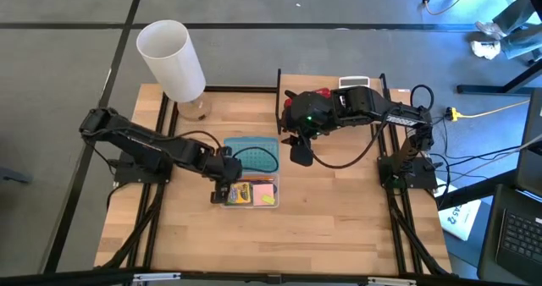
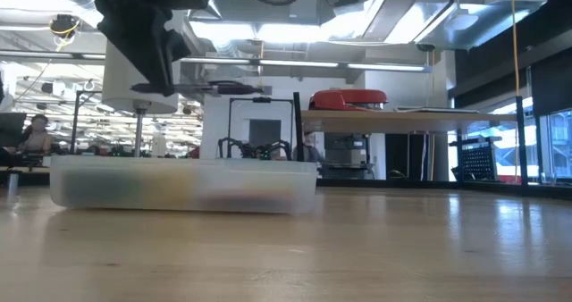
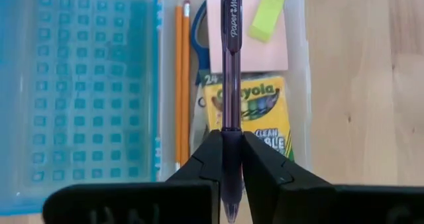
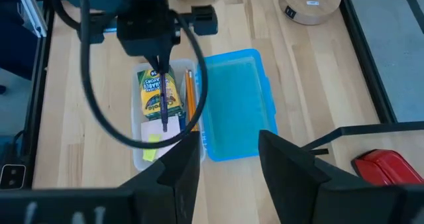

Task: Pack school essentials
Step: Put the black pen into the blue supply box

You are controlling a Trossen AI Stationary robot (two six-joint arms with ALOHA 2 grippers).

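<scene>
The high view looks down at a slant on the whole table (image 1: pixel 339 227). The low view faces level across it. Both wrist views look down on the open pencil box (image 3: pixel 301 85), the left close, the right farther off.

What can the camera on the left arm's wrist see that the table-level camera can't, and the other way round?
Only the left wrist view shows what is in the clear box: the crayon box, orange pencils, pink sticky-note pad with a small yellow block on it, and the left gripper shut on a dark-purple pen.

Only the low view shows the red stapler and the room behind, including a person.

Both show the clear box, its contents only a blur in the low view.
</scene>
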